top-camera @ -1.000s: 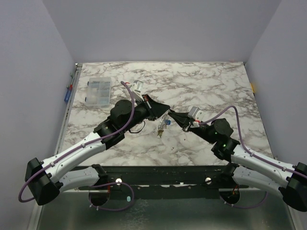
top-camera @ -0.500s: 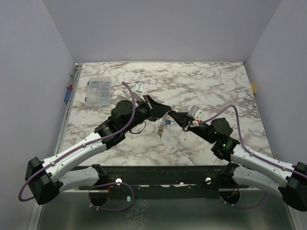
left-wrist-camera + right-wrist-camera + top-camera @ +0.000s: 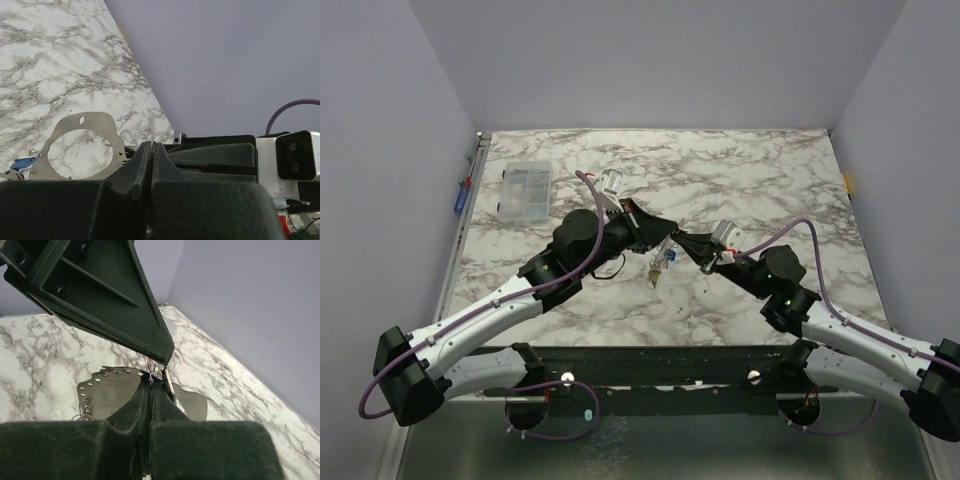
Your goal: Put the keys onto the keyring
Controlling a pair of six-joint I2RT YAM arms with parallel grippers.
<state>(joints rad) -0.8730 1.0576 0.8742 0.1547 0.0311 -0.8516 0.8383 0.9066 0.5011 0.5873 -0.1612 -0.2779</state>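
My left gripper [image 3: 670, 231] and right gripper [image 3: 680, 239] meet tip to tip above the table's middle. The left gripper [image 3: 150, 145] is shut on the edge of the keyring [image 3: 82, 122], a flat silvery loop with a large hole. A blue-headed key [image 3: 22, 164] hangs at the loop's far side. In the top view the keys [image 3: 656, 271] dangle below the tips, one of them blue [image 3: 668, 256]. The right gripper [image 3: 152, 382] is shut on a small key. A small round wire ring [image 3: 172, 365] and a metal key [image 3: 169, 383] sit at its tip, under the left finger [image 3: 125, 305].
A clear plastic compartment box [image 3: 523, 190] stands at the back left of the marble table [image 3: 760, 180]. Grey walls enclose three sides. Purple cables [image 3: 585, 215] arch over both arms. A blue item [image 3: 461, 197] lies off the table's left edge.
Both grippers stay shut and joined at the tips. The left arm has shifted slightly, and the hanging keys have swung a little.
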